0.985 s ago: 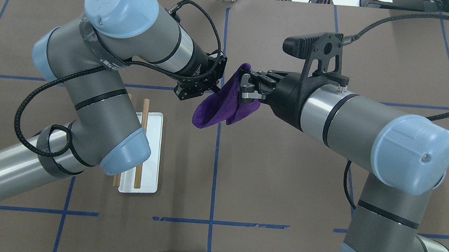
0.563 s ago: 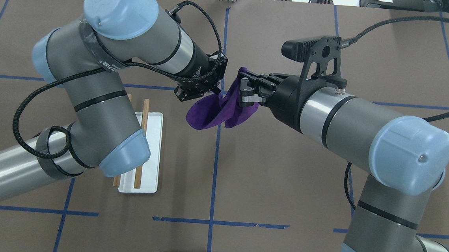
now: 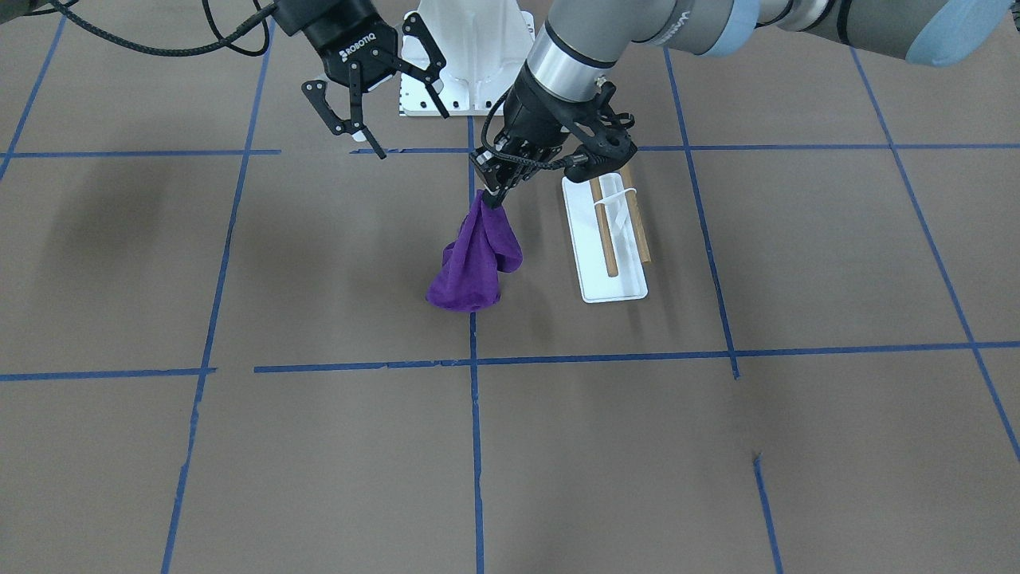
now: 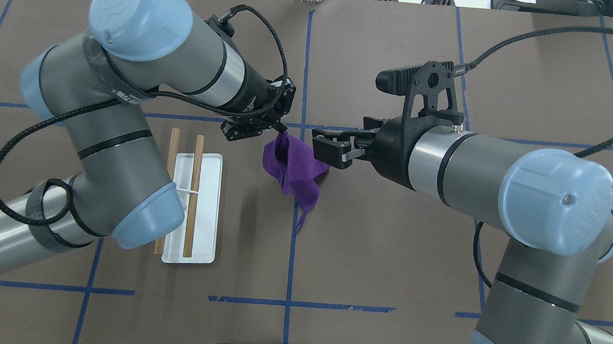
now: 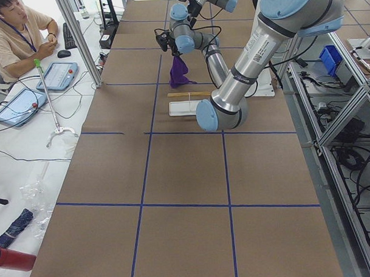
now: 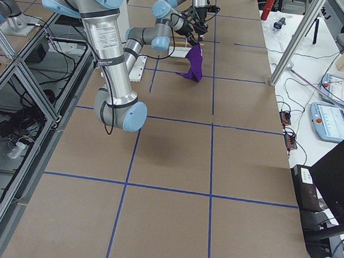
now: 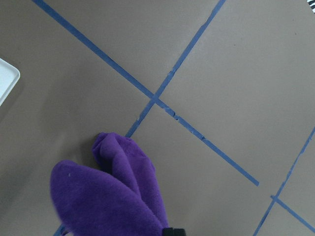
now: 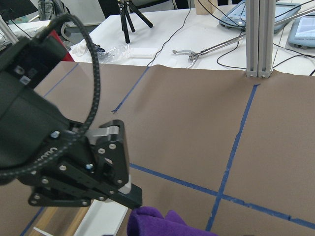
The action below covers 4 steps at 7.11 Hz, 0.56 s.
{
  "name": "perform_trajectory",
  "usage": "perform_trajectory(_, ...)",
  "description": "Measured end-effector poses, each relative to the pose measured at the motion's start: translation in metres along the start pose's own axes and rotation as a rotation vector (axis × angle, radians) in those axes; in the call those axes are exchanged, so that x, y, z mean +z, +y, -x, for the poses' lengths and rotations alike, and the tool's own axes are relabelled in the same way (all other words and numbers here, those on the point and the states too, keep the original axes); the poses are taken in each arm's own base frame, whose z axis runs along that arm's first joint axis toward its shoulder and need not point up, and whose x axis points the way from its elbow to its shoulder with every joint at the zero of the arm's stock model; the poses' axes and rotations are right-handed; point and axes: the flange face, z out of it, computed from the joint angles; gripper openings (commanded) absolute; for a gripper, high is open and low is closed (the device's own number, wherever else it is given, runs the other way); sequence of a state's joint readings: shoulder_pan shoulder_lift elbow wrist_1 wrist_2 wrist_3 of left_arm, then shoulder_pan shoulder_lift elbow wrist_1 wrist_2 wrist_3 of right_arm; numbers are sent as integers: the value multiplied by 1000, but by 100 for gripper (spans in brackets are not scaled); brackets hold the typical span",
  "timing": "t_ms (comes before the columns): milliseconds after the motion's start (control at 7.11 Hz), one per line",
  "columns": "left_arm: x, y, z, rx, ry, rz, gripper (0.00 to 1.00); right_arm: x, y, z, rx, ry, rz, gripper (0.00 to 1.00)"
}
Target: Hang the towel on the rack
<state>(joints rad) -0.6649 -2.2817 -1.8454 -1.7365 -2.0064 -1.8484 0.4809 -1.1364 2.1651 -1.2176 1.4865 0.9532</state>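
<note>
The left claw [image 4: 279, 131] is clamped on one top corner of the towel [image 4: 296, 166], which hangs bunched below it over the counter [image 4: 386, 264]. The right claw [image 4: 317, 145] is spread wide beside the towel, apart from it. The rack [image 4: 197, 159] sits on the left claw's other side.

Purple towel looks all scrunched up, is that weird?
A little. The soft deep-purple towel dangles in a bunched clump, pinched at its top by the left gripper, not spread out. The right gripper is open and holds nothing. The wooden two-rod rack on its white tray stands straight and bare.
</note>
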Motion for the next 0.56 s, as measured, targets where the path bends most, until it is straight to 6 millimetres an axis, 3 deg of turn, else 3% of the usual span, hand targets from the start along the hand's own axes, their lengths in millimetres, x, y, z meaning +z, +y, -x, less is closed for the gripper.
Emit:
perform_trajectory(281, -12, -12, 40, 129, -16, -13, 0, 2, -21, -48, 35, 114, 191, 100)
perform_trajectory(563, -22, -26, 78, 290, -45, -22, 0, -14, -50, -119, 33, 213, 396, 100)
